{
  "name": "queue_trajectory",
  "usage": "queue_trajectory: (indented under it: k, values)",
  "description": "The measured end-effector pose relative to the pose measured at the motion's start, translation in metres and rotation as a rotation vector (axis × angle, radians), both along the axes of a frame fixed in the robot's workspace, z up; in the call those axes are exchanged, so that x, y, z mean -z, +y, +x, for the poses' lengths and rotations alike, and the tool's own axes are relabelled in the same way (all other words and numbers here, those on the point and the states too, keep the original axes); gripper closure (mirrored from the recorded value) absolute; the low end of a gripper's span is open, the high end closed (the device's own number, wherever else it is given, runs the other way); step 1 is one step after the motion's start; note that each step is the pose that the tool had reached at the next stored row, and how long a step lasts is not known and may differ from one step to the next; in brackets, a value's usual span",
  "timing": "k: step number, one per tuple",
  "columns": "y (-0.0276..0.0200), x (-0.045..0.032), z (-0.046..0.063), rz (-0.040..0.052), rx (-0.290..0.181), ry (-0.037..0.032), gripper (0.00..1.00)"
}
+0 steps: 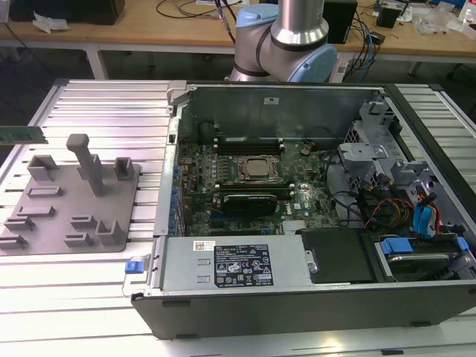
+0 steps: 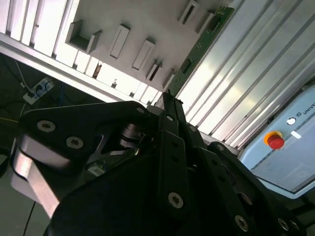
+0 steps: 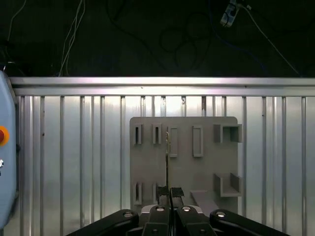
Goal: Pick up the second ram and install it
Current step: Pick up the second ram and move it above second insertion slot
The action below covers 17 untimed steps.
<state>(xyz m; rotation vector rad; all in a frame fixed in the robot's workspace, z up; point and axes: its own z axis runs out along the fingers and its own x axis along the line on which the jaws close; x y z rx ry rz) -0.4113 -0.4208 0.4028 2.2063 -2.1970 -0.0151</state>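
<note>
Gripper [image 3: 170, 191] fingers pinch the ram [image 3: 168, 157] edge-on, holding it above the grey holder [image 3: 206, 172]. Well apart, on the exterior view's right, the open case [image 1: 297, 316] contains motherboard [image 1: 201, 167], processor [image 1: 258, 168] and black card [image 1: 249, 202].

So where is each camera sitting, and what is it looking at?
Exterior view: off the arm, looking down at the open computer and the grey plate; the arm rises beyond the computer.
First wrist view: on the wrist, looking down at the plate; the gripper pokes in, pinching the ram stick edge-on.
Second wrist view: on the wrist, looking along the gripper's dark body toward the plate.
Shared: both wrist views show the gripper holding the ram stick; all three show the plate.
</note>
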Motion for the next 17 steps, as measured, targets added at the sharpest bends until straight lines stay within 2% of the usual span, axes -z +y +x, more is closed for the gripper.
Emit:
queue_trajectory:
  k: [5,11,17]
  values:
    - [0.0011,-0.011,0.0,0.0002,0.0,-0.0002,0.91]
    - [0.0011,-0.0112,0.004,0.0001,0.0,-0.0001,0.91]
    - [0.0011,-0.0112,0.019,0.0,0.0,-0.0001,0.91]
